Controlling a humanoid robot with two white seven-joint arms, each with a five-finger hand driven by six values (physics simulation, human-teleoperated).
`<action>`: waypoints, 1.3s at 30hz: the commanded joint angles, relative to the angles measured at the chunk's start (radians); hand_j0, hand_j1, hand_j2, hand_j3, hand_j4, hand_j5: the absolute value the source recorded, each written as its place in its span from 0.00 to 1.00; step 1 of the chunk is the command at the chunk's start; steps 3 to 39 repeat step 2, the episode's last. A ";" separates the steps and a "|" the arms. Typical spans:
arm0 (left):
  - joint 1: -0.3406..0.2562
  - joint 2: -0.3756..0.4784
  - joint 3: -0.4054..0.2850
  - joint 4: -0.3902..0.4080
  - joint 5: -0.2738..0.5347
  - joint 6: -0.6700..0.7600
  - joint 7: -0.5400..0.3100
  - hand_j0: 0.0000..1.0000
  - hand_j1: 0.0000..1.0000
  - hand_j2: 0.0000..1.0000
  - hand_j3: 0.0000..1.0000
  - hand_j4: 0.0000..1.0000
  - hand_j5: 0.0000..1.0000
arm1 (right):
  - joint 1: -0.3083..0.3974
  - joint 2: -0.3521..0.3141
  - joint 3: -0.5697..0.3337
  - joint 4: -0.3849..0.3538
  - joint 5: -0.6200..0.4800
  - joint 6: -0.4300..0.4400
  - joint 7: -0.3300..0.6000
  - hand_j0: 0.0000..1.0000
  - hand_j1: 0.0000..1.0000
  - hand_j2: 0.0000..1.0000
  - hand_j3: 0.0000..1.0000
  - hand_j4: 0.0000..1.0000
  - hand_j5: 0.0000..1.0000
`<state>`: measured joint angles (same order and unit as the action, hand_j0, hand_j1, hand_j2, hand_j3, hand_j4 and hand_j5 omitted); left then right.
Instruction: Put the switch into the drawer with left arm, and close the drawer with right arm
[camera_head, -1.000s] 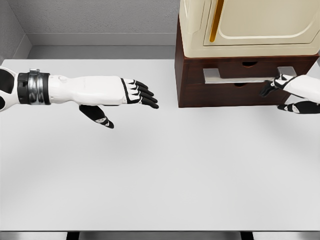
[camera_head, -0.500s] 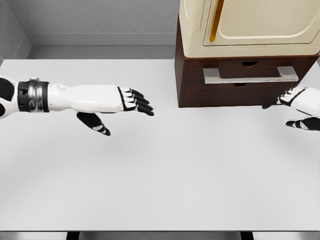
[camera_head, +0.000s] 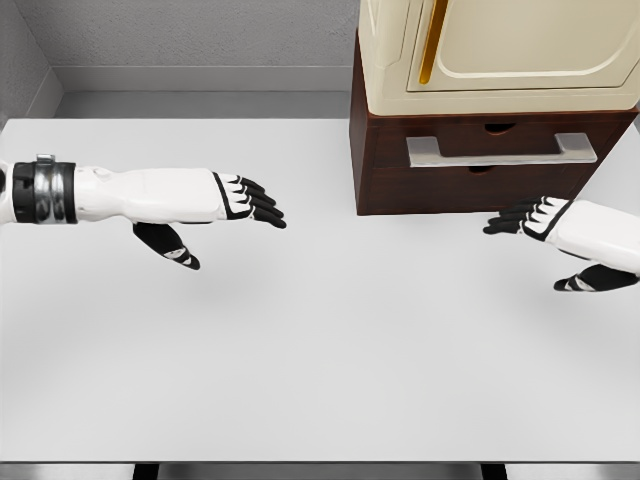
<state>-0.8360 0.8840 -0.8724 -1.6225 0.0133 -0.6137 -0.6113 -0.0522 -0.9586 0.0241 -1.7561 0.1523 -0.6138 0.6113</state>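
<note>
Movement: both arms drawn back from dark brown wooden drawer; front now flush
Left hand: fingers spread, empty
Right hand: relaxed, empty; task apparently finished

No readable text, label, brand or number is showing anywhere; the cream-coloured appliance on the dark brown wooden drawer cabinet seems unmarked.
</note>
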 joint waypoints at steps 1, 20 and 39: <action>0.000 0.003 0.001 0.000 0.005 0.003 0.000 1.00 1.00 1.00 1.00 1.00 1.00 | 0.002 -0.002 0.002 -0.002 -0.007 0.003 0.000 1.00 1.00 1.00 1.00 1.00 1.00; 0.000 0.003 0.001 0.000 0.004 0.003 0.000 1.00 1.00 1.00 1.00 1.00 1.00 | 0.000 -0.002 0.007 -0.002 -0.007 0.003 0.000 1.00 1.00 1.00 1.00 1.00 1.00; 0.000 0.003 0.001 0.000 0.004 0.003 0.000 1.00 1.00 1.00 1.00 1.00 1.00 | 0.000 -0.002 0.007 -0.002 -0.007 0.003 0.000 1.00 1.00 1.00 1.00 1.00 1.00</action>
